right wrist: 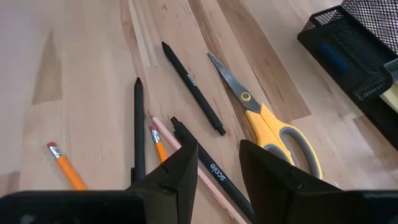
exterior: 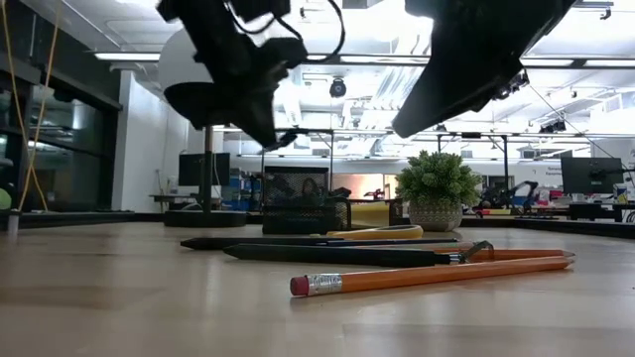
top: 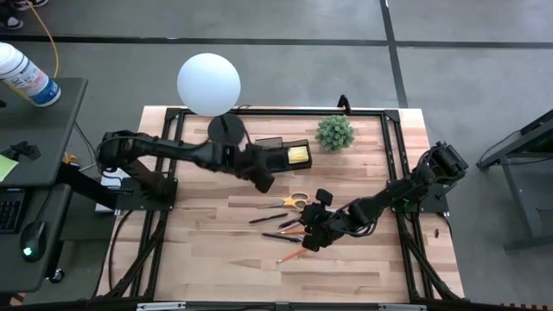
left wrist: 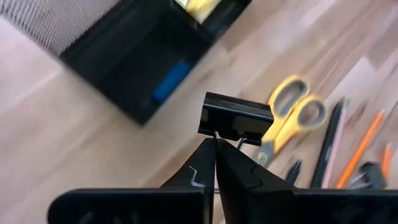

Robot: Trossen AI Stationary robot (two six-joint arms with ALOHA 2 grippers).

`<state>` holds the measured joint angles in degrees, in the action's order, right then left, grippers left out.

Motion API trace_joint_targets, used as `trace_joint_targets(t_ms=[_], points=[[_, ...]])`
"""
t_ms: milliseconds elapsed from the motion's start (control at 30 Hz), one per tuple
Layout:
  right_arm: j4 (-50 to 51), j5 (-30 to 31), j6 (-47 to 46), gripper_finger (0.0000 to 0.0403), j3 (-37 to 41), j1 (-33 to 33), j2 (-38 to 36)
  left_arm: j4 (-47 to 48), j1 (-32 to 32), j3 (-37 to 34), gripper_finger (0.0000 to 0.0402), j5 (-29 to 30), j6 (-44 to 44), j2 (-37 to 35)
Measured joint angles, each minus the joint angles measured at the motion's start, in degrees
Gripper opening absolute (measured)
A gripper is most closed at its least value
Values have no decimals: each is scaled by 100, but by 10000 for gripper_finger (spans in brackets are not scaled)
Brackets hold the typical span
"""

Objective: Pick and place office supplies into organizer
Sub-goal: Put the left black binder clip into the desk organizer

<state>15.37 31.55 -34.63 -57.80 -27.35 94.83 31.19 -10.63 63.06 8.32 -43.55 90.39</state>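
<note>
On the wooden bench point(top: 216, 259), nearest the low camera, lies an orange pencil point(exterior: 427, 275) with a red eraser end; behind it lie two dark pens point(exterior: 327, 253), roughly parallel to it. In the high view this loose group of pens and pencils point(top: 281, 229) sits at mid-bench, with the yellow-handled scissors point(top: 294, 201) just beyond it, blades closed. The right gripper point(right wrist: 214, 165) hangs low over these items, its fingers point(right wrist: 180, 171) spread apart and holding nothing; a black pen and a pale pencil run between them below. The right wrist view shows the scissors point(right wrist: 273, 127) beside that gripper, handles toward it. The left gripper point(left wrist: 214, 146) is raised above the bench, between the scissors and the organizer point(top: 285, 155), fingers pressed together on the wire handle of a black binder clip point(left wrist: 236, 118), which stands clear of the bench. The organizer, a black mesh box, rests further back; a blue eraser point(left wrist: 169, 82) lies in one open compartment and a yellow sticky-note pad point(top: 299, 154) in the compartment at the end nearer the plant. Beyond it stand a small green potted plant point(top: 334, 132) and a white globe lamp point(top: 208, 84) on a black base.
</note>
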Motion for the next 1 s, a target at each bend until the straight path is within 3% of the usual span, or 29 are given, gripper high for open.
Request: trace_joint_targets(t_ms=[200, 300, 800, 1000], points=[[-30, 7, -4, 119, 0, 0, 0, -394, -593, -12, 0, -926, 550, 304], [-60, 7, -2, 119, 0, 0, 0, -445, -673, -12, 0, -1081, 756, 477], [-69, 0, -2, 119, 0, 0, 0, -639, -623, -12, 0, 206, 1188, 791], [-69, -2, -2, 119, 0, 0, 0, -1192, -623, -12, 0, 291, 1904, 811]])
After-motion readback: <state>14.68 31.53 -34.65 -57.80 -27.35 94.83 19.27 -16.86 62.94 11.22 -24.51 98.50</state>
